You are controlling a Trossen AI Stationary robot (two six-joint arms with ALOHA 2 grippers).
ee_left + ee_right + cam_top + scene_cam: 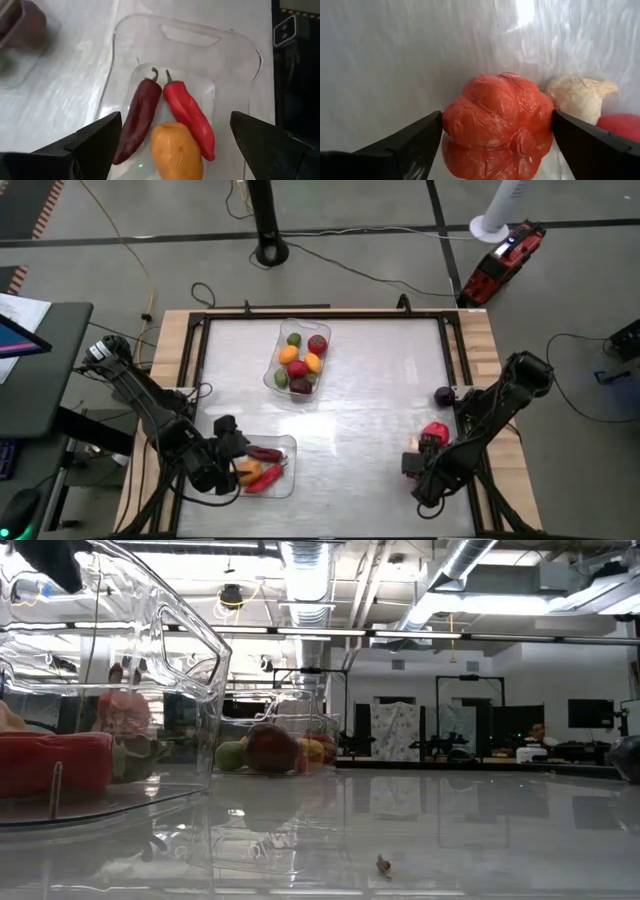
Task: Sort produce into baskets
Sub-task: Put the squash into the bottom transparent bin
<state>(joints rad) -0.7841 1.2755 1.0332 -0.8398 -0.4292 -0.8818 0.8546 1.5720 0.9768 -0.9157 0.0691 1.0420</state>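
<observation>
Currently right gripper stands spread around a lobed red-orange produce piece on the table; it looks light, glossy, likely slippery, so grip across its widest lobes.

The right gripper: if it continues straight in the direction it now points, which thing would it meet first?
Most likely the red lumpy produce piece, which sits between the open fingers of the right gripper. A pale piece lies beside it; depth is hard to judge.
</observation>
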